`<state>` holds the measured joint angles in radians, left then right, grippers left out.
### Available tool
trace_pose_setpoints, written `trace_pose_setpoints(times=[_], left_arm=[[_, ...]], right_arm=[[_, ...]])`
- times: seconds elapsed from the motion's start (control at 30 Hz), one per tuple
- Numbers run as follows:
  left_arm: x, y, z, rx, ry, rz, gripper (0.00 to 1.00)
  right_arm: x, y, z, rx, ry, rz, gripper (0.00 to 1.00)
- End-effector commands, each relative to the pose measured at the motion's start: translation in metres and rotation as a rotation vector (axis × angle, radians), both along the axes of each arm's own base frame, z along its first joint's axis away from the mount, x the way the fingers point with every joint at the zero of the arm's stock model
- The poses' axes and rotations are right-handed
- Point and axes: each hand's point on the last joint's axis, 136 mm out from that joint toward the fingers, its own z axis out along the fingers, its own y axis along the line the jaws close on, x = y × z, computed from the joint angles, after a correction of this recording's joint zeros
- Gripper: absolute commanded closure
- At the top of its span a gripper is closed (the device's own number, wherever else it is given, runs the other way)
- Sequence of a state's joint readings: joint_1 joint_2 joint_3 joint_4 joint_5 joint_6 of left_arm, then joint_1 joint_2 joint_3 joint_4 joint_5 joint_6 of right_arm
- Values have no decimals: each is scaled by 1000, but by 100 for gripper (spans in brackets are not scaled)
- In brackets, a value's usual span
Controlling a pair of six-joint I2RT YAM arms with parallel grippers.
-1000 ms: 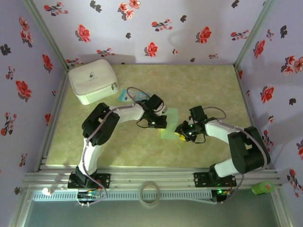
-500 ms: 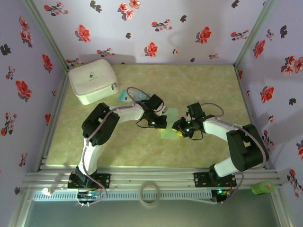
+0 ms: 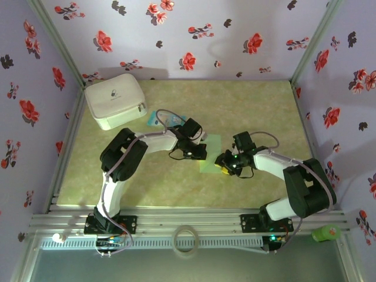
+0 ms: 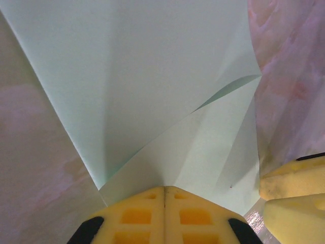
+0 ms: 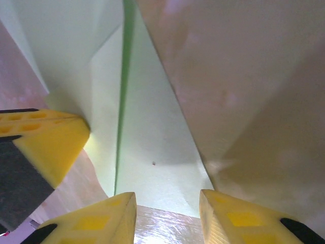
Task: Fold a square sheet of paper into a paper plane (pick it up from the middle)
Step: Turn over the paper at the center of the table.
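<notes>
Floral-walled table, left hand closed against paper (creases plain from wrist), right hand apart

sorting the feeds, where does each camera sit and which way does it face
top external: above and behind the bases, looking down on the table; both arms, left tool and right tool at the green paper.
left wrist: on the left arm, facing the paper past its shut fingers.
right wrist: on the right arm, facing the paper past its open fingers.
shared: each wrist view catches the other tool.
</notes>
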<state>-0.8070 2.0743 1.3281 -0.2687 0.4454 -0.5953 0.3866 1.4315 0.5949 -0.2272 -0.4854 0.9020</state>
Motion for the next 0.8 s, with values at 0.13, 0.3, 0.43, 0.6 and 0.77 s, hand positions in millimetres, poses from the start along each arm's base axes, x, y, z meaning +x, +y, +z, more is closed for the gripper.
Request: trace_pose_setpoints(times=[0.13,0.3,0.43,0.6,0.77], left_arm=[[-13,18,-19,82,45,13,98],[-12,17,-17,80,42,11,98],[-11,17,-16,79,42,13,98],[-12,17,-17,81,42,9,98],[-12,18,-19,84,45,11,98]], right_arm=[[-1,3,-8,1,26,-10,63],[17,14,-1,47,-26,-19,62],[30,21,11,83,-76,-19,61],[45,17,18,83,-119,-31,57],[61,11,19,113,-140,-47,57]])
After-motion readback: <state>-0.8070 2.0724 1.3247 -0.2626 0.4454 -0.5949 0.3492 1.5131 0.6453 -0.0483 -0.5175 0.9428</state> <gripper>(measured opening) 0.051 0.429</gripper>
